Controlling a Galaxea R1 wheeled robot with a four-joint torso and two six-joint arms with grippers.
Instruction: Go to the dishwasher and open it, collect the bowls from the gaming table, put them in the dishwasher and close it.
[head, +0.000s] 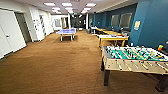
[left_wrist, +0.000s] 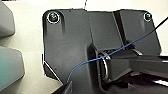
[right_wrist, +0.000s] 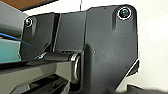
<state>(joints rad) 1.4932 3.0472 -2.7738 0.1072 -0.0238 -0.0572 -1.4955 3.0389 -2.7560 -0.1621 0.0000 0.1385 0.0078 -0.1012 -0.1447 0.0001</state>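
Observation:
The gaming table (head: 113, 38), with a pale top and light wooden legs, stands at the right beyond the foosball table. A few small things lie on it, too blurred to name. The dishwasher and the bowls are out of view. In both wrist views my own dark plate (left_wrist: 75, 45) (right_wrist: 100, 45) and jointed bar sit close against a pale surface, and a thin blue cable (left_wrist: 105, 56) crosses the left one.
A wide brown carpet (head: 55, 62) runs ahead. The green-field foosball table (head: 135, 58) stands close at the right. A blue table-tennis table (head: 66, 32) is far ahead, with yellow tables (head: 110, 32) along the blue right wall. White doors (head: 10, 32) line the left wall.

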